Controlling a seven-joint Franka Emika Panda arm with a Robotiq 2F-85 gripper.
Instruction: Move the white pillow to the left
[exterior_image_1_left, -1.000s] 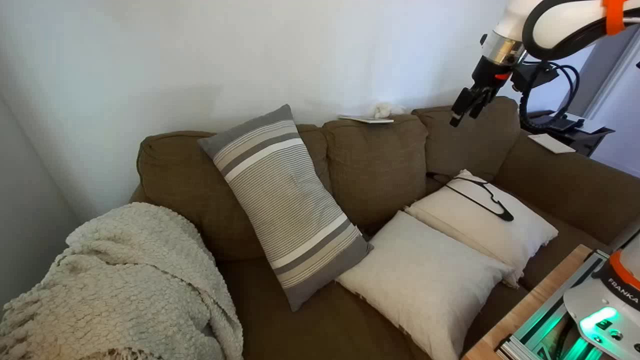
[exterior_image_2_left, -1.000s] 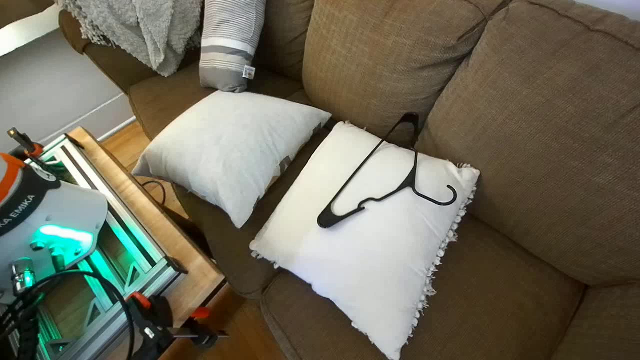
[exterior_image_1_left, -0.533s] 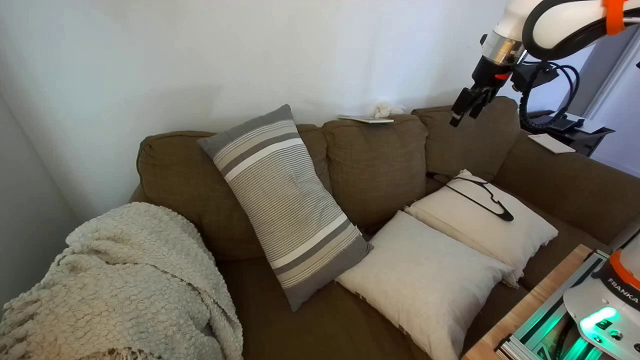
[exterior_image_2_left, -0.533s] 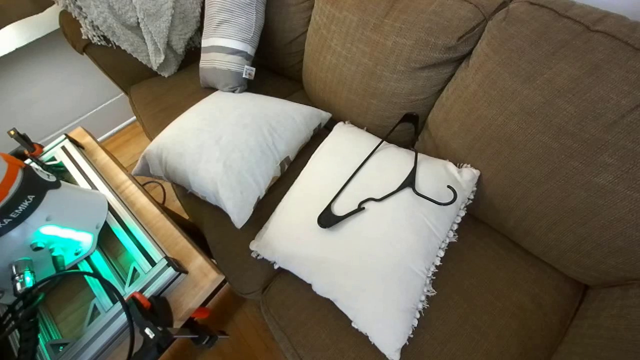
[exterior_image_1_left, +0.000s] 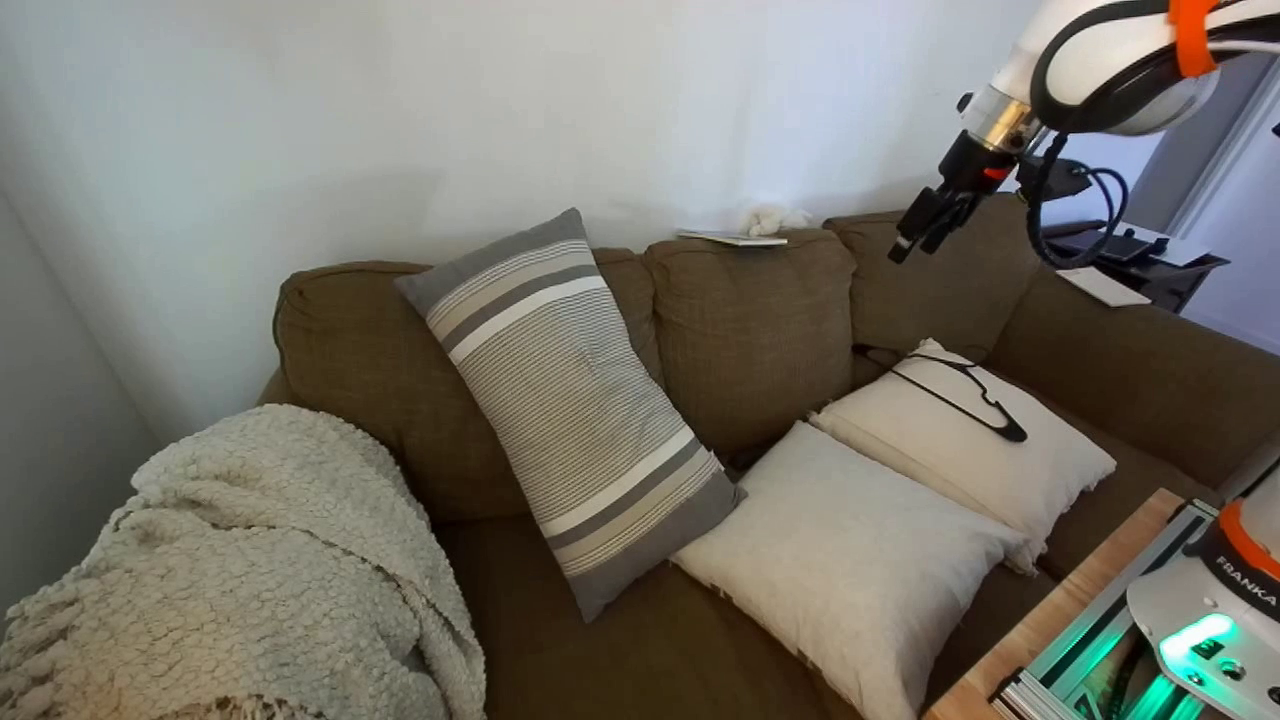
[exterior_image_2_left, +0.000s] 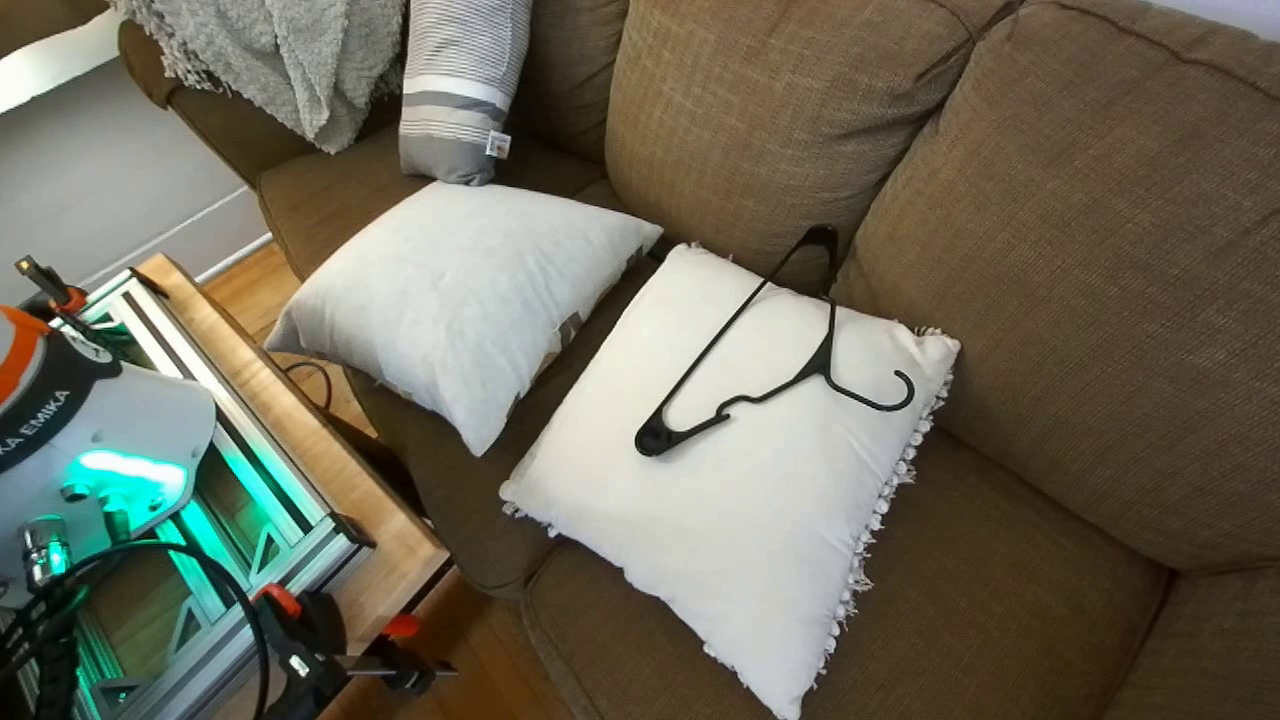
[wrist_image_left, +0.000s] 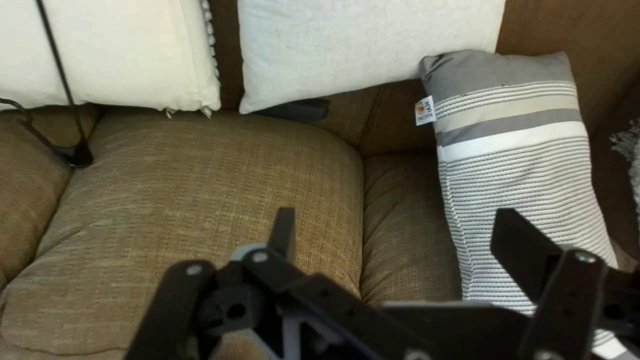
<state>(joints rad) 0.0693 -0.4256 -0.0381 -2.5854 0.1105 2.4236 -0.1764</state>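
The black tool hangs in the air above a brown back cushion, its two fingers spread wide with nothing between them. The white pillow, plain on its upper face, lies well below the tool, over toward the robot base; the wrist view shows its edge beyond the fingertips. In that view a grey striped pillow sits below the tool to its right, one end touching or nearly touching the white pillow. To the tool's left is a fringed pillow with a black hanger on top.

The step in hand seems to be the approach. The tool should probably come down toward the base, fingers parted, straddle the white pillow's nearest edge, then pinch a thick fold, since loose cloth may slip. A dark object, too unclear to name, lies just beside the nearest corner and could snag a finger. Left probably means toward the striped pillow, so lifting looks wiser than pushing.
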